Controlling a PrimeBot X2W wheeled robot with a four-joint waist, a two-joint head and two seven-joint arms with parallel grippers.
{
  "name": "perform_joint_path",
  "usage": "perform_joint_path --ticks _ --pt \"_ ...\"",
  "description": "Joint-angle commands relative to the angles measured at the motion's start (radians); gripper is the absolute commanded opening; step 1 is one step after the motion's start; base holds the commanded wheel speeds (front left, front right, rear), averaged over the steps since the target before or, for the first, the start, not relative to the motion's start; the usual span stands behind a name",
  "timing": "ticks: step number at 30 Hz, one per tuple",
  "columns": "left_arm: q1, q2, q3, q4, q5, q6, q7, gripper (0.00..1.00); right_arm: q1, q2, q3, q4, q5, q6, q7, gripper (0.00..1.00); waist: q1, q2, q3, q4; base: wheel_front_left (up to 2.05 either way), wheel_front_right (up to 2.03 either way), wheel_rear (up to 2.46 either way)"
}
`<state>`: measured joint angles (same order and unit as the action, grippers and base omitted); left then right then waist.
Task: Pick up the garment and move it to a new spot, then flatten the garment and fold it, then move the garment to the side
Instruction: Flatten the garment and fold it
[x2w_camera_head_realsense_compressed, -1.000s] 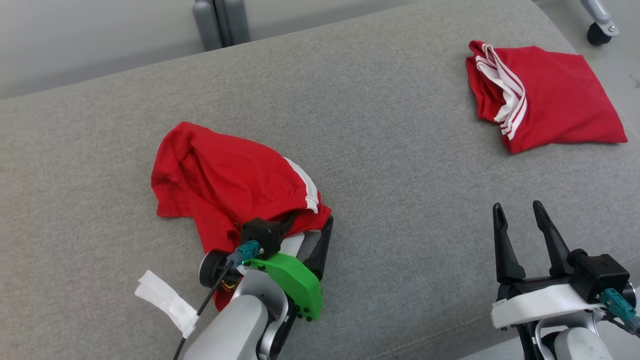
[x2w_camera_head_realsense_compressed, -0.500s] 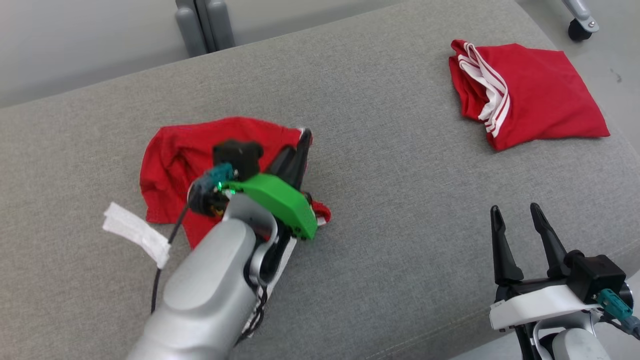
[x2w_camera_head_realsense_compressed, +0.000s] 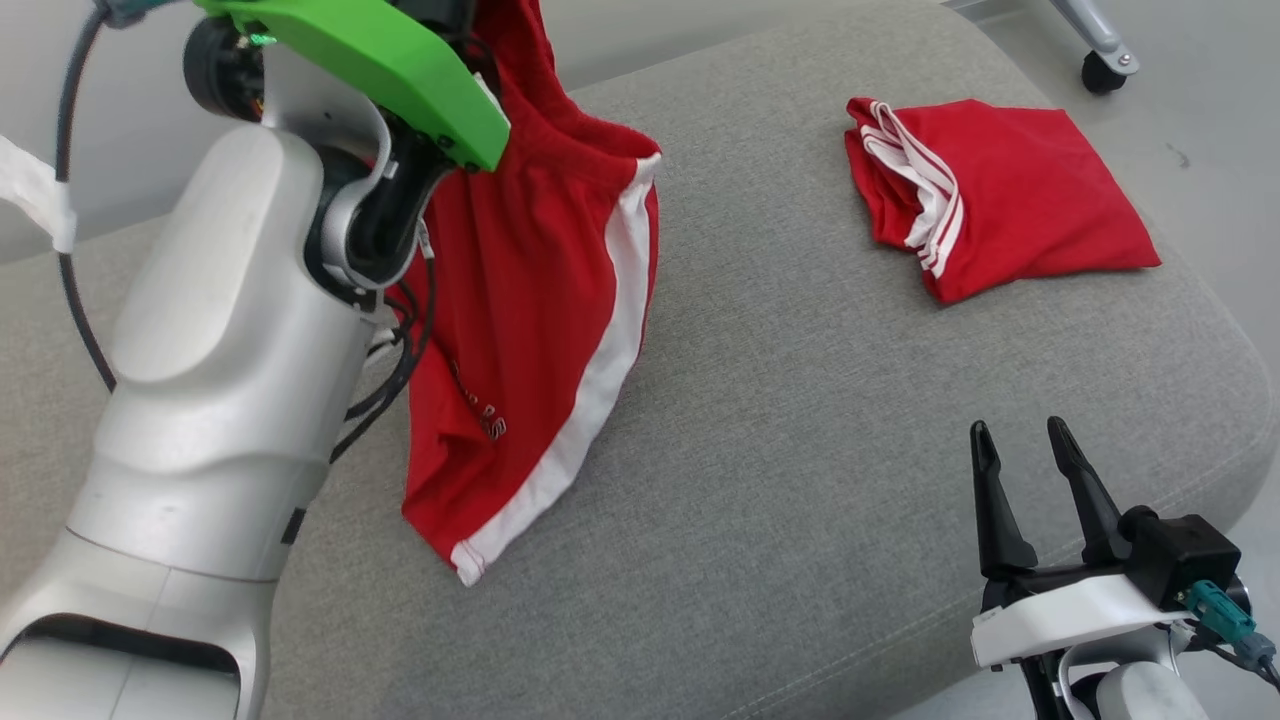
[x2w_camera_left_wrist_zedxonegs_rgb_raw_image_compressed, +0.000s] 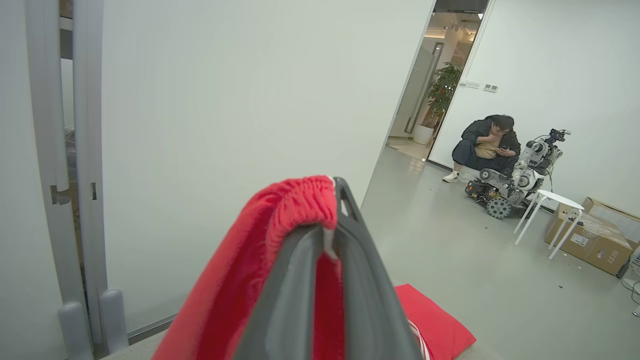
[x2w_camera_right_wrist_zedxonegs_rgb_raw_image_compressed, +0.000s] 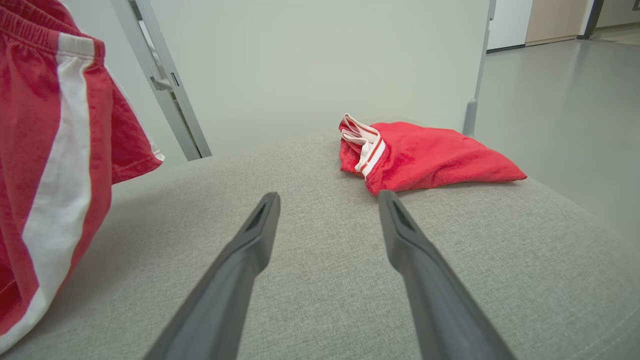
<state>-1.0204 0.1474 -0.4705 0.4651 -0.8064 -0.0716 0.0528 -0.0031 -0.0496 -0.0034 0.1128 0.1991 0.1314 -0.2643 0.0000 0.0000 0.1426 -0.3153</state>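
Step in hand, by my reading: carrying the garment to a new spot. The left gripper (x2w_camera_left_wrist_zedxonegs_rgb_raw_image_compressed: 327, 215) has its fingers pressed together on the gathered waistband (x2w_camera_left_wrist_zedxonegs_rgb_raw_image_compressed: 300, 195) of the red shorts (x2w_camera_head_realsense_compressed: 540, 300), which hang full length at the left of the grey upholstered cushion (x2w_camera_head_realsense_compressed: 800, 450), white side stripe (x2w_camera_head_realsense_compressed: 600, 370) facing right. I cannot tell whether the lowest hem corner is clear of the cushion. The right gripper (x2w_camera_head_realsense_compressed: 1018, 432) hovers at the near right with its fingers spread apart and holding nothing. To do it well: keep the pinch on the elastic, travel high enough that the hem does not drag, and lower hem first onto bare cushion so the cloth lays out flat, well apart from the folded red garment (x2w_camera_head_realsense_compressed: 1000, 190) at the far right. Containers: none; the cushion itself carries the folded garment.
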Motion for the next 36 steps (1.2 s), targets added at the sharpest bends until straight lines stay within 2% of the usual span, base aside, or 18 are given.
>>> perform_joint_path --ticks 1,9,13,18,26,31,36 --pt "-0.035 0.007 0.013 0.007 -0.01 -0.01 -0.003 0.0 0.01 -0.002 0.001 0.003 0.005 -0.002 0.0 1.0 0.0 0.0 -0.016 -0.02 0.0 0.0 0.0" --pt "-0.135 -0.03 0.023 -0.003 -0.121 -0.055 -0.012 0.0 0.012 -0.002 -0.01 -0.002 0.011 -0.002 0.0 1.0 0.0 0.0 -0.014 -0.034 0.0 0.0 0.0" --pt "-0.044 -0.043 -0.036 -0.11 -0.244 -0.06 0.015 0.0 0.014 -0.001 -0.024 -0.003 0.021 -0.002 0.0 1.0 0.0 0.0 -0.005 -0.013 0.0 0.0 0.0" --pt "0.23 0.046 -0.159 -0.328 -0.369 -0.06 0.032 0.0 0.041 -0.002 -0.052 0.01 0.009 -0.002 0.0 1.0 0.0 0.0 -0.027 0.036 0.0 0.0 0.0" --pt "0.737 0.294 -0.288 -0.573 -0.438 -0.052 0.022 0.0 0.09 -0.002 -0.11 0.016 -0.037 -0.002 0.0 1.0 0.0 0.0 -0.08 0.167 0.0 0.0 0.0" --pt "0.937 0.397 -0.318 -0.592 -0.438 -0.021 -0.003 0.0 0.107 -0.002 -0.123 0.016 -0.056 -0.002 0.0 1.0 0.0 0.0 -0.098 0.264 0.0 0.0 0.0" --pt "0.964 0.42 -0.312 -0.478 -0.38 -0.011 -0.062 0.0 0.116 -0.002 -0.117 0.027 -0.064 -0.002 0.0 1.0 0.0 0.0 -0.114 0.341 0.0 0.0 0.0"
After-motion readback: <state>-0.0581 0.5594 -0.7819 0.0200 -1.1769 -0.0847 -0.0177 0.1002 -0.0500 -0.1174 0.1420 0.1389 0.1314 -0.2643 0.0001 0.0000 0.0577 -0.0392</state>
